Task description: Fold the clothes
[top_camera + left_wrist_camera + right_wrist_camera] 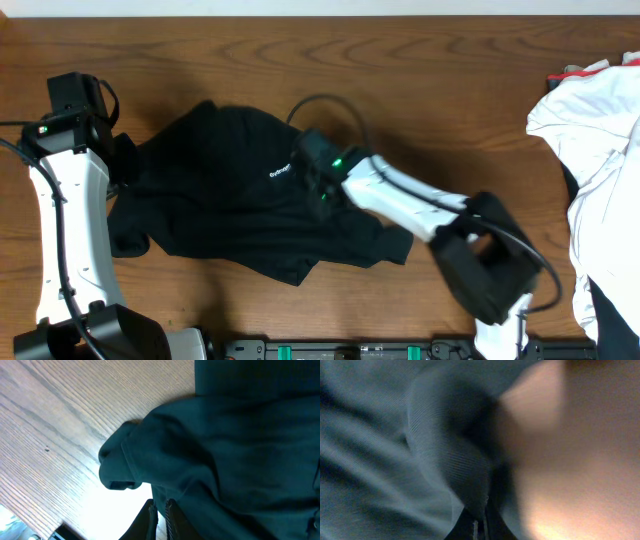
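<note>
At the far left, the left tool hovers above the shirt's left edge, clenched. Its wrist view shows dark cloth lying well below the closed fingertips, so I judge that it holds nothing, with a sleeve end lying loose just beside. The black shirt lies crumpled on the bench, its long axis running left to right, the white logo face up near the middle. Just right of the logo, the right tool is down on the cloth, clenched on a raised fold of it. So the shirt is held by only one of the two tools, and its right part lies beyond the right one. The white cloth heap lies well apart at the far right.
</note>
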